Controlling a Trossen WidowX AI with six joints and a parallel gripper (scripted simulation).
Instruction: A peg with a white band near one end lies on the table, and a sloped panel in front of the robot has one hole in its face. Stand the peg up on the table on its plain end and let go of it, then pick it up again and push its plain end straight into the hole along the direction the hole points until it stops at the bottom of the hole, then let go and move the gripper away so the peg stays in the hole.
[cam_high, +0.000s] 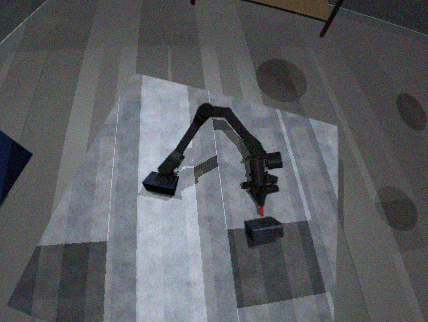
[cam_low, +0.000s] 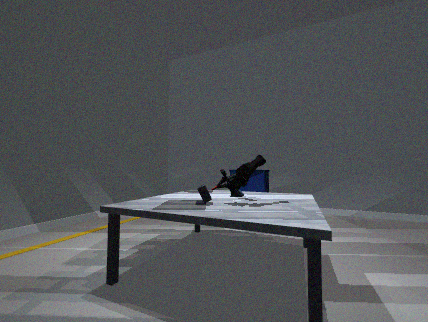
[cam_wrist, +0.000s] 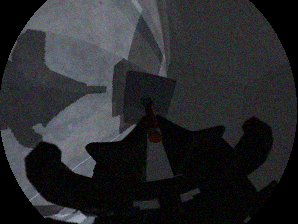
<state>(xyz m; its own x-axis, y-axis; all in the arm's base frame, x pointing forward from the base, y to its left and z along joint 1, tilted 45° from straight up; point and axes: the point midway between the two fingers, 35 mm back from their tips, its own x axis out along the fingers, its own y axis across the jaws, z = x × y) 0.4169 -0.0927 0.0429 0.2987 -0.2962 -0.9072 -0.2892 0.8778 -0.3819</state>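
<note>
The sloped panel (cam_high: 264, 232) (cam_low: 204, 194) (cam_wrist: 159, 89) is a dark block on the table, with its face toward my gripper. Its hole (cam_wrist: 146, 101) shows as a dark spot in the wrist view. My gripper (cam_high: 261, 203) (cam_wrist: 150, 117) is shut on the red peg (cam_high: 261, 211) (cam_low: 214, 188) (cam_wrist: 153, 116). The peg is tilted and points down at the panel face. Its far end overlaps the hole's lower edge in the wrist view; in the top view a small gap shows between peg and panel. I cannot make out the white band.
The arm's base (cam_high: 160, 184) stands on the table (cam_high: 165, 270) (cam_low: 280, 223), to the left of the panel in the top view. A blue box (cam_high: 11, 162) (cam_low: 257, 181) stands beyond the table. Shadows of the arm and dark patches cross the table top.
</note>
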